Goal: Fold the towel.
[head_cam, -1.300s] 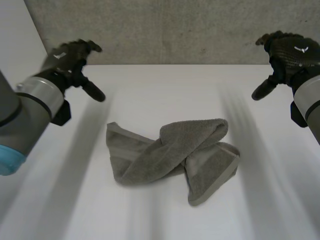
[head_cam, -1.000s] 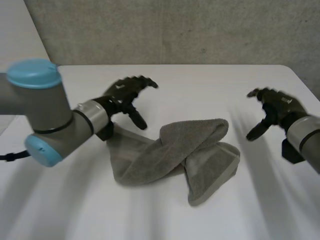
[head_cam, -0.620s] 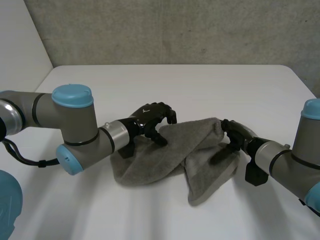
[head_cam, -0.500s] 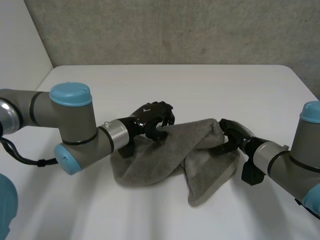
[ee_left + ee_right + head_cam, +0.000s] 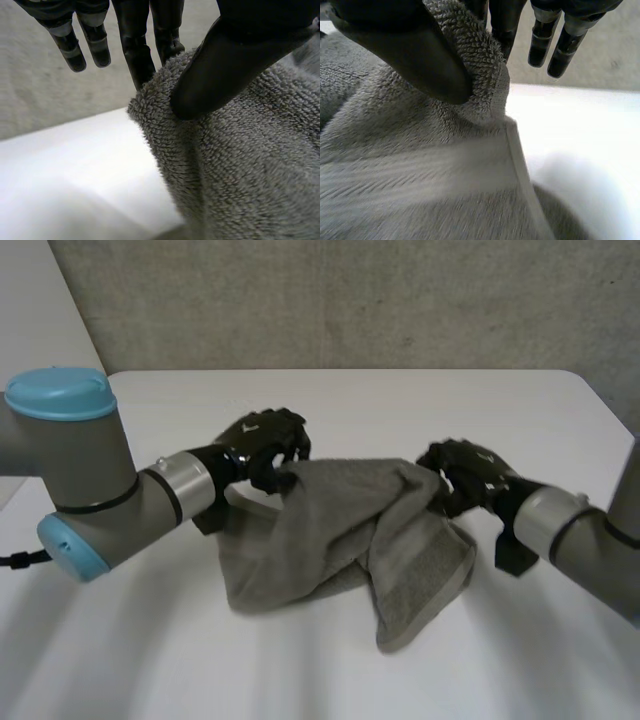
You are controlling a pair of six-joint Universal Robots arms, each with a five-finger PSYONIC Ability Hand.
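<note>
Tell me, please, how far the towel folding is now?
Done: both grasps. The left hand pinches one end of the raised edge of the towel, the right hand the other end. In hand: that edge is lifted above the table; the rest lies crumpled on it. Left: spreading it flat and all folds.

Right hand (image 5: 395, 45) is pinching the towel (image 5: 420, 175): thumb clamps a bunched fold of grey terry against the nearer fingers, probably at or near a corner, hard to confirm. The other fingers (image 5: 540, 45) stick out straight past the fold, clear of the cloth. A flat woven band (image 5: 420, 165) and hem (image 5: 520, 160) run below the pinch. White table (image 5: 580, 130) beside the hem, grey wall (image 5: 615, 55) behind.
</note>
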